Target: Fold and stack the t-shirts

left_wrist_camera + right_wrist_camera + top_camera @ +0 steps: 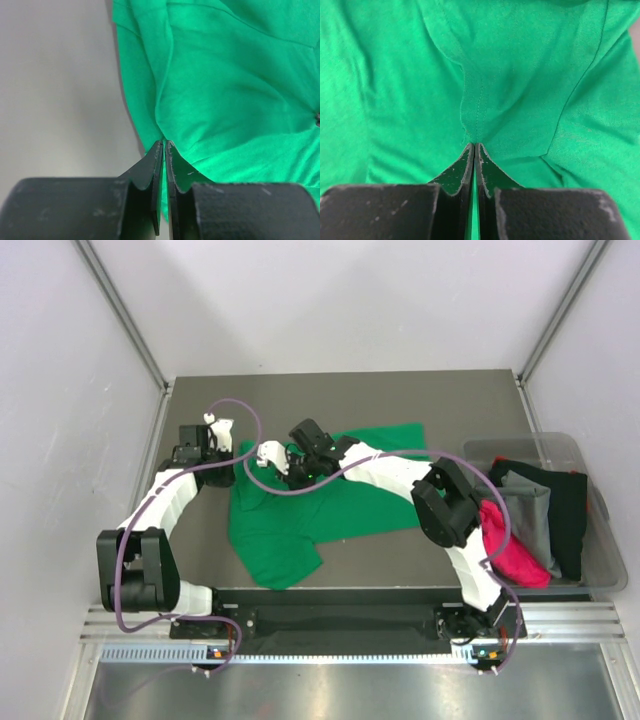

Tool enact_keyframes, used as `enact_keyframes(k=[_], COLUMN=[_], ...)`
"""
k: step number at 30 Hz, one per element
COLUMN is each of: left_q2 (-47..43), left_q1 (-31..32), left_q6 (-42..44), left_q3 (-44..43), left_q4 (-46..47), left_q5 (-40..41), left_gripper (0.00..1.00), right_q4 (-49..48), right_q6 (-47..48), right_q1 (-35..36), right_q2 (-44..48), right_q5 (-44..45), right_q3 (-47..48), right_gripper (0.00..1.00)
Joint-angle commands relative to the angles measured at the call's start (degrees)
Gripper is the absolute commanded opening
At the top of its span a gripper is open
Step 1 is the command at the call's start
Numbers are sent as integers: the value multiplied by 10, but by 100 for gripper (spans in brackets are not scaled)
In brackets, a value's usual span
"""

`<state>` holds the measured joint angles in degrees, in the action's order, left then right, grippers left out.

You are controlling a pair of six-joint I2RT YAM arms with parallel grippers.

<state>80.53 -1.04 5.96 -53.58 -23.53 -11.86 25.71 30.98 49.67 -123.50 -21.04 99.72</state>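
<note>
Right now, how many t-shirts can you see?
4. A green t-shirt lies on the table, pinched by the left tool and right tool. Three sit in the clear bin: black t-shirt, grey t-shirt, magenta-pink t-shirt. More may be hidden beneath.

green t-shirt (290, 540): part is lying hidden beneath the right arm (395, 470); both wrist views are cutting its outline off.
left gripper (164, 142): pinched fold is vanishing between the closed fingers.
right gripper (474, 145): fabric is running out of sight between its fingers.
pink t-shirt (515, 555): partly hiding behind that arm's elbow.

White-and-black arms (168, 495), purple cable (119, 570), seemingly scuffed black tool fingers (456, 172)
</note>
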Motion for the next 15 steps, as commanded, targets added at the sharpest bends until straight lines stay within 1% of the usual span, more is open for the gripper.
enact_keyframes(k=[1, 3, 8, 10, 12, 14, 15], left_q2=[-9, 0, 36, 60, 87, 141, 160], left_q1=[-3, -3, -5, -5, -5, -5, -5], left_q6=[10, 11, 15, 19, 19, 15, 13], left_q3=[-5, -6, -21, -45, -86, -124, -162], left_q4=[9, 6, -7, -8, -7, -29, -41], left_q5=[-32, -49, -63, -70, -73, -74, -83], left_gripper=[11, 11, 11, 11, 13, 14, 15], right_q4=[-43, -49, -50, -51, -52, -51, -51], right_q6=[5, 1, 0, -4, -3, -7, -7], right_q1=[6, 0, -7, -8, -9, -9, -9], right_q2=[64, 70, 64, 63, 59, 56, 55], right_q5=[-8, -9, -12, -17, -18, -19, -19], right_q3=[-21, -24, -19, -22, -26, -27, -30], right_gripper=[0, 0, 0, 0, 0, 0, 0])
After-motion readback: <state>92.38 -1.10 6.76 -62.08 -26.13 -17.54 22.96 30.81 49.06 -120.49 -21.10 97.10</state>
